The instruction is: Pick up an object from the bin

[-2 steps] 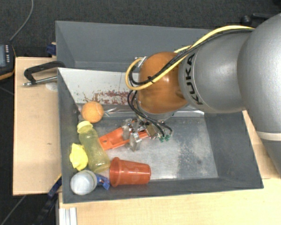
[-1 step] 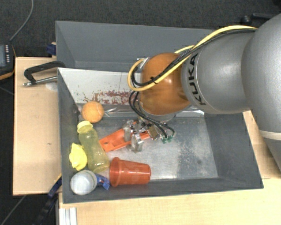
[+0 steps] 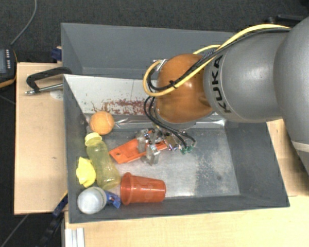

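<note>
My gripper (image 3: 151, 149) is low in the middle of the bin, under the arm's orange cover. It sits at the right end of a flat orange tool-like piece (image 3: 124, 152) that lies slanted on the bin floor, and it hides that end. An orange ball (image 3: 102, 122) rests to the upper left of the gripper, by the back wall. A red plastic cup (image 3: 142, 188) lies on its side just below the gripper, near the front wall.
Along the left wall lie a pale yellow bottle (image 3: 102, 161) with a yellow cap, a yellow crumpled thing (image 3: 85, 172) and a white round thing with a blue part (image 3: 92, 200). The arm covers the bin's back right; bare floor shows at the right.
</note>
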